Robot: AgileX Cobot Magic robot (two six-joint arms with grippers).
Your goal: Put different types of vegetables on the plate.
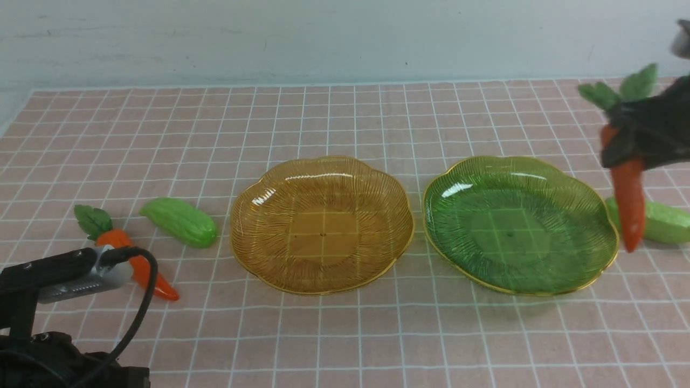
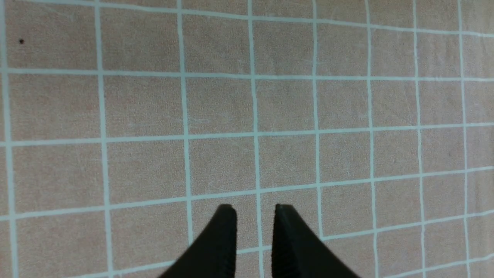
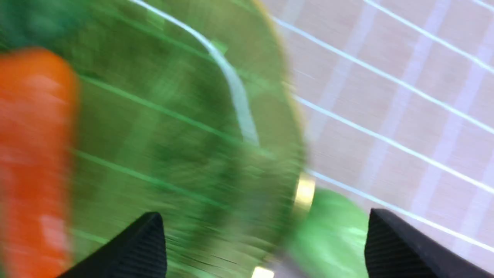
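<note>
The grid-patterned bench (image 1: 329,337) carries two scalloped plates: the amber plate (image 1: 323,226) at center and the green plate (image 1: 512,231) to its right. The left arm (image 1: 59,323) is cut off at the front view's lower corner. The left hand (image 2: 254,216) has a narrow gap between its fingers. The right hand (image 3: 266,227) is blurred, with its fingers wide apart. The right gourd (image 1: 663,221) lies beside the green plate, partly covered by the raised carrot and cut off by the frame. The left gourd (image 1: 180,221) lies fully visible near the amber plate. The raised carrot (image 1: 628,188) is blurred, crossed by a dark finger; contact cannot be confirmed. The left carrot (image 1: 145,269) rests on the bench, partly covered by the left arm and its cable (image 1: 145,307).
</note>
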